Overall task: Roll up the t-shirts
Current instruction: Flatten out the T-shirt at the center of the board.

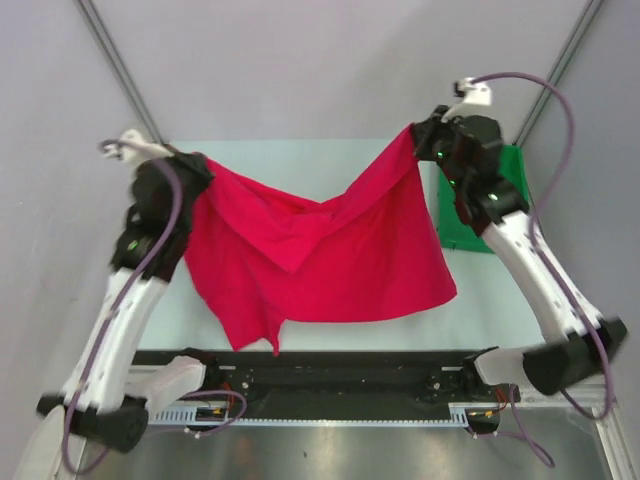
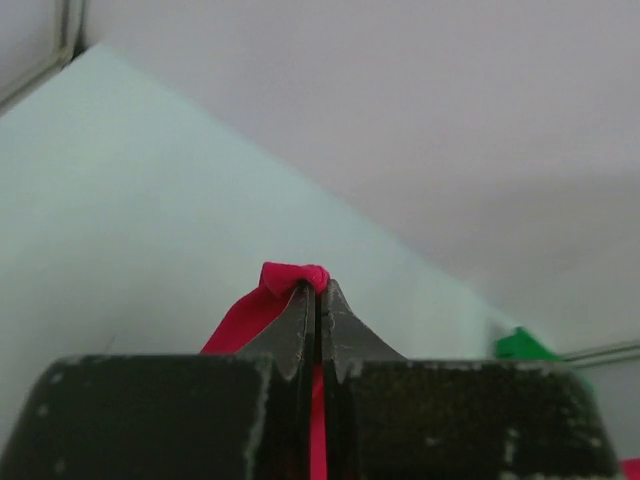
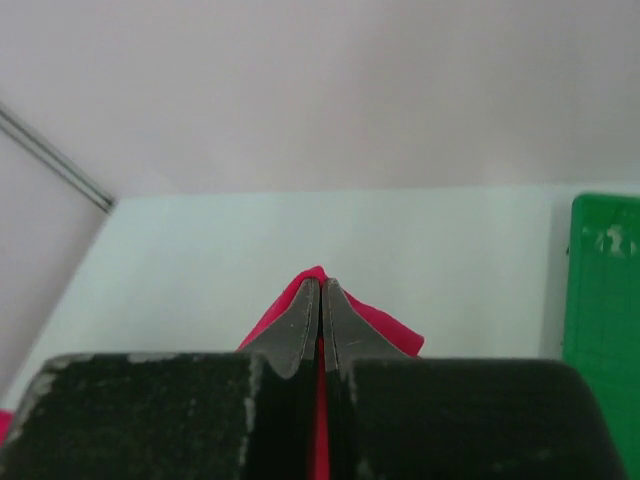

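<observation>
Nearest you, the black mounting rail point(image 1: 340, 375) carries both arm bases, with a strip of bare metal point(image 1: 330, 455) in front of it. From there your left arm point(image 1: 125, 320) and right arm point(image 1: 545, 280) rise and lean away over the pale table point(image 1: 300, 155). The crimson t-shirt point(image 1: 330, 250) is strung between them as one wide sheet. Its lower edge hangs closest to the rail, one corner drooping to a point at lower left and the other flaring out at lower right. You cannot tell from above whether that edge rests on the table or hangs just clear of it. Higher up the cloth sags in the middle into a V-shaped fold, and the top edge climbs to a pinched corner on each side. Your left gripper point(image 1: 195, 170) is clamped tight on the shirt's left corner; in the left wrist view a small bunch of red cloth pokes out above the closed fingertips point(image 2: 300, 310). Your right gripper point(image 1: 425, 135) is likewise closed hard on the right corner, with red fabric spilling past both sides of its fingertips point(image 3: 338, 310) (no gap shows between either pair). Just beyond and to the right of the right gripper sits the green plastic tray point(image 1: 458, 235), partly hidden by the right arm, and the shirt's right edge overlaps the tray's left side in the top view. Farthest off, the grey wall point(image 1: 330, 60) and two slanting frame struts point(image 1: 115, 60) close the scene.
</observation>
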